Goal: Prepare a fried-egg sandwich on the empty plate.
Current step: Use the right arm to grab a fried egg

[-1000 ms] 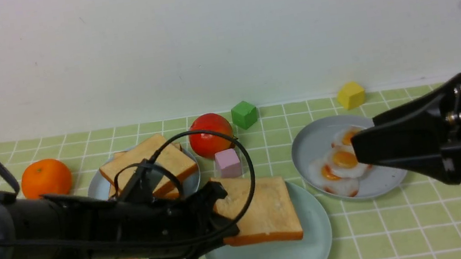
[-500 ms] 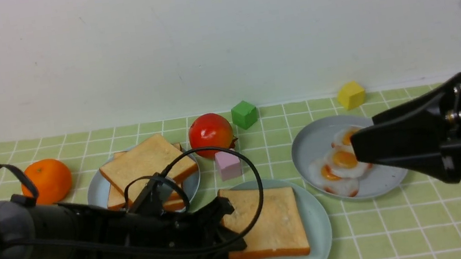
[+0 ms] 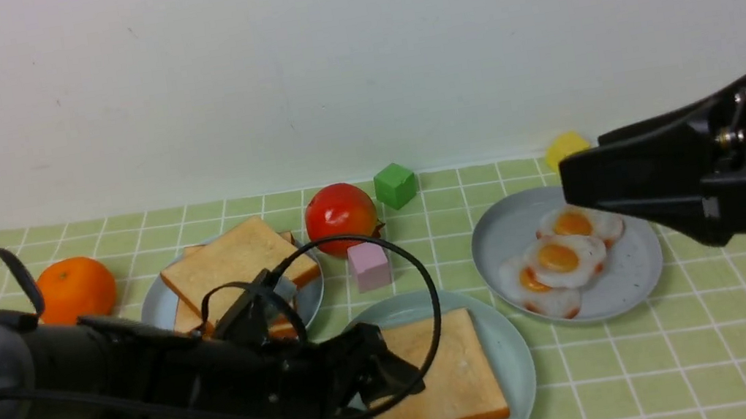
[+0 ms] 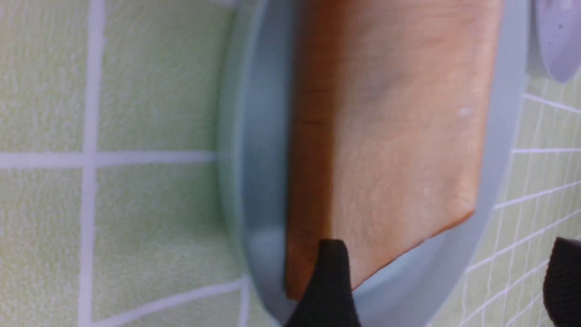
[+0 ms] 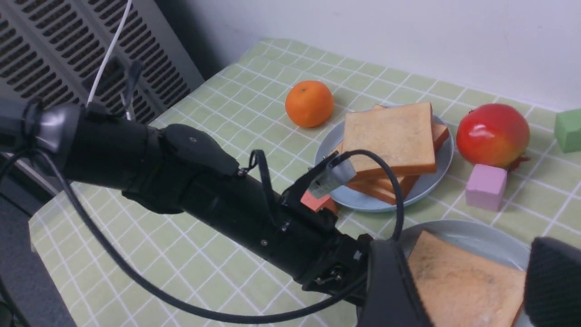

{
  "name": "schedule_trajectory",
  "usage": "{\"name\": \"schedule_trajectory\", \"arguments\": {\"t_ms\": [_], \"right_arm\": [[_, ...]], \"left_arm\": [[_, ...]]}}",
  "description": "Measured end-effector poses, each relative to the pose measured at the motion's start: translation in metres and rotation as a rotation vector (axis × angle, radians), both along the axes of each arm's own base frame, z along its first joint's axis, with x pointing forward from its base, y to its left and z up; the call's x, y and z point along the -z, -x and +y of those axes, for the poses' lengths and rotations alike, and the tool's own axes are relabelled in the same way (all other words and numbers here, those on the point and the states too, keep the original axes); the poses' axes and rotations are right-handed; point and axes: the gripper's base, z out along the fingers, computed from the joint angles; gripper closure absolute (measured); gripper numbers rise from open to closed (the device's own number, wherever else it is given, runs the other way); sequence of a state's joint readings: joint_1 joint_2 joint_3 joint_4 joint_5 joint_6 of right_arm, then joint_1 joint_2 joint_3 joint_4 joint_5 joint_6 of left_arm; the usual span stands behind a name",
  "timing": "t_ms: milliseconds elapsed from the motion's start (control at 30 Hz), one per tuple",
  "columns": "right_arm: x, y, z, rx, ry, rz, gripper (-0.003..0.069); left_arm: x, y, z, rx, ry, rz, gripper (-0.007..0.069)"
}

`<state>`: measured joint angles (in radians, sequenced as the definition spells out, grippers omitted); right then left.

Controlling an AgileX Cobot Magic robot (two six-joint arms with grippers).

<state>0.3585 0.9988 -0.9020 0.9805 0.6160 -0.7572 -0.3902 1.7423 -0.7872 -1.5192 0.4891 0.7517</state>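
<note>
"Toast slice [image 3: 441, 369] first: where was it?"

"Flat on the mint plate [image 3: 516, 358], nearest the robot on the green-checked table [image 3: 661, 358]. Its tan top was bare and its brown crust faced the camera."

"And the left end effector [image 3: 390, 395]?"

"Low at that plate's left side, with its jaws spread wide. The left wrist view showed one black fingertip [image 4: 331, 277] overlapping the slice's crust corner. I could not tell whether it touched. The other fingertip sat well past the plate's rim, so nothing was gripped."

"Farther back?"

"A pink cube [image 3: 369, 265] stood just behind the mint plate. To the right, a grey-blue plate [image 3: 640, 265] carried three fried eggs [image 3: 558, 259], overlapping. The right end effector [image 3: 580, 182] was raised over that plate's far right rim, clear of the eggs. Its jaws were apart and empty."

"On the left?"

"A stack of toast [image 3: 237, 267] sat on a light blue plate [image 3: 153, 309], with an orange [image 3: 74, 287] beside it. Behind the pink cube was a red fruit [image 3: 341, 218], with a green cube [image 3: 395, 185] near it. A yellow cube [image 3: 565, 147] stood farthest back, partly hidden by the right end effector."
</note>
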Motion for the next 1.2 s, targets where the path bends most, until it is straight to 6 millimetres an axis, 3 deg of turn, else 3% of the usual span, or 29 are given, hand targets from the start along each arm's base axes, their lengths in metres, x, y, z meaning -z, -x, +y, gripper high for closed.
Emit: {"name": "schedule_trajectory", "arguments": {"t_ms": [367, 433, 467, 500, 533, 667, 767, 800, 833, 933, 1067, 1200], "right_arm": [[0.011, -0.015, 0.003, 0.041, -0.011, 0.07, 0.0249], [0.016, -0.022, 0.002, 0.079, -0.019, 0.115, 0.0249], [0.023, -0.033, -0.001, 0.137, -0.017, 0.185, 0.0249], [0.025, -0.036, -0.002, 0.15, -0.015, 0.198, 0.0249], [0.034, -0.049, -0.008, 0.213, -0.009, 0.274, 0.0249], [0.064, -0.087, -0.03, 0.416, -0.008, 0.504, 0.0249], [0.092, -0.114, -0.05, 0.573, -0.066, 0.672, 0.0249], [0.094, -0.115, -0.051, 0.581, -0.071, 0.681, 0.0249], [0.11, -0.127, -0.057, 0.633, -0.098, 0.75, 0.0249], [0.13, -0.141, -0.06, 0.675, -0.126, 0.811, 0.0249], [0.152, -0.16, -0.062, 0.712, -0.132, 0.829, 0.0249], [0.167, -0.177, -0.064, 0.745, -0.13, 0.823, 0.0249]], "left_arm": [[-0.068, 0.008, 0.017, 0.057, -0.089, -0.244, 0.0032], [-0.083, 0.007, 0.02, 0.106, -0.114, -0.292, 0.0032], [-0.102, 0.004, 0.021, 0.179, -0.157, -0.346, 0.0036], [-0.105, 0.005, 0.021, 0.194, -0.159, -0.346, 0.0038], [-0.12, 0.004, 0.021, 0.268, -0.209, -0.37, 0.0052], [-0.163, 0.0, 0.022, 0.349, -0.292, -0.373, 0.0172], [-0.192, -0.006, 0.022, 0.325, -0.343, -0.433, 0.037], [-0.193, -0.006, 0.022, 0.324, -0.346, -0.435, 0.0385], [-0.198, -0.007, 0.017, 0.316, -0.364, -0.472, 0.0501], [-0.198, 0.0, -0.001, 0.363, -0.389, -0.519, 0.0635], [-0.19, 0.011, -0.031, 0.462, -0.436, -0.576, 0.0638], [-0.179, 0.007, -0.043, 0.458, -0.445, -0.572, 0.0638]]}}
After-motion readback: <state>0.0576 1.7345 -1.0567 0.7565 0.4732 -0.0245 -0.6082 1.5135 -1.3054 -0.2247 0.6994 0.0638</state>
